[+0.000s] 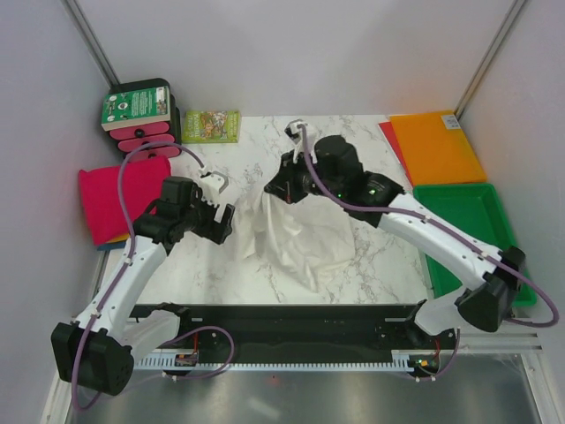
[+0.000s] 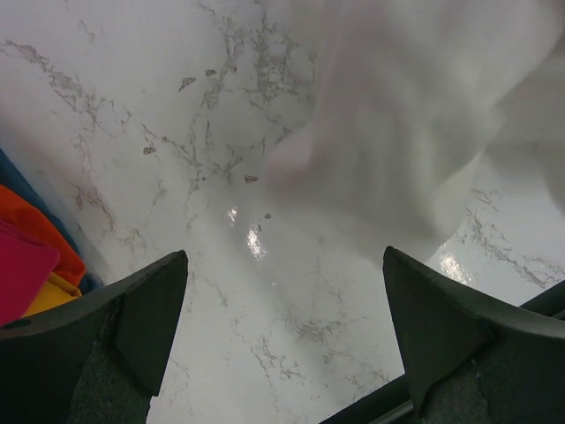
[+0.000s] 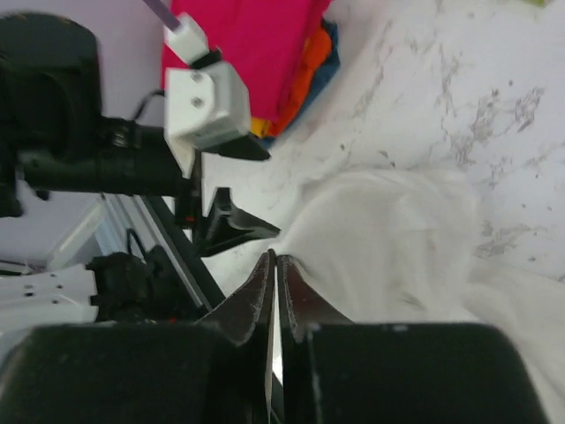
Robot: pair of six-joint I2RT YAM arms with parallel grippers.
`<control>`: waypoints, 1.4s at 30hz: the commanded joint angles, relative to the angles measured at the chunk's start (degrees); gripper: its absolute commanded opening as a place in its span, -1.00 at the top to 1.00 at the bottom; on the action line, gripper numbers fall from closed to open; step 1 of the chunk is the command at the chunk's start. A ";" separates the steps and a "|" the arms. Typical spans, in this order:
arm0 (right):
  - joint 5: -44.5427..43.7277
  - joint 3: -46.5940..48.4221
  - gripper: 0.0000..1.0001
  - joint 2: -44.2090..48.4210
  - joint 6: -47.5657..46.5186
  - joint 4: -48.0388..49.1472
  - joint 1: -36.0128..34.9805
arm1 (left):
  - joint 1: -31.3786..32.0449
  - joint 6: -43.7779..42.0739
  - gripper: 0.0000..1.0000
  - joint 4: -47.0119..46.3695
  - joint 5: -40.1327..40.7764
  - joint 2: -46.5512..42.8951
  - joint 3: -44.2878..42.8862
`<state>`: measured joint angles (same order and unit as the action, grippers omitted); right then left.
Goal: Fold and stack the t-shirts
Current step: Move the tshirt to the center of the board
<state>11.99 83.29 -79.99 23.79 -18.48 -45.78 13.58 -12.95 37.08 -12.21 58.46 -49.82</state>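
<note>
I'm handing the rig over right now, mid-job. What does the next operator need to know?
Left gripper open, empty, above bare table beside the white t-shirt.
Right gripper shut on the white t-shirt, holding one part raised; the rest lies crumpled mid-table.
Folded pile, magenta on top, sits at the table's left edge.
Done: that pile. Left: fold the white one, stack it.

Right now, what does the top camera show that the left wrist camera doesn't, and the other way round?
Only the top view: the right gripper shut on the white t-shirt, pinching it up into a peak, plus the green tray and the orange sheet. Only the left wrist view: a close look at bare marble framed by the open left gripper. Both: the white t-shirt, the marble table and the folded pile with magenta-pink on top.
</note>
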 commanded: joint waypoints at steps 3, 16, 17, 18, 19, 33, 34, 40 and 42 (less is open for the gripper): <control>-15.47 -2.42 -0.75 -2.55 -0.59 2.75 -0.98 | -0.05 0.38 -0.99 -2.19 0.95 -0.36 0.78; -43.39 -22.61 1.00 8.61 16.00 -7.72 7.00 | -0.05 0.12 -0.99 -2.98 2.27 3.50 1.39; -41.28 -28.04 1.00 9.14 17.94 -6.93 7.98 | -0.05 0.03 -0.99 -2.98 2.54 4.38 1.48; -39.34 -30.35 1.00 9.41 22.74 -6.49 8.86 | -0.05 -0.06 -0.99 -2.89 2.97 4.82 1.57; -38.02 -34.12 1.00 9.06 24.44 -5.70 11.13 | -0.05 -0.14 -0.99 -3.06 3.07 5.09 1.57; -34.31 -38.37 1.00 -2.20 30.53 -7.27 30.13 | -0.05 -1.90 -0.97 -2.72 5.35 9.22 3.24; -34.75 -39.42 1.00 -1.67 30.26 -7.27 31.96 | -0.05 -1.90 -0.97 -2.72 6.13 9.13 3.24; -21.56 -39.45 -0.18 1.76 13.75 3.90 26.14 | -0.05 -2.26 -0.96 -3.06 6.58 8.34 3.95; -24.54 -37.24 -0.67 1.07 11.11 1.62 19.28 | -0.05 -1.56 -0.97 -3.07 6.49 8.52 3.59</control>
<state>-16.36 42.44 -80.12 44.62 -20.84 -15.70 13.58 -13.15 35.27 -6.33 67.46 -46.00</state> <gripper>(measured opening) 0.702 0.985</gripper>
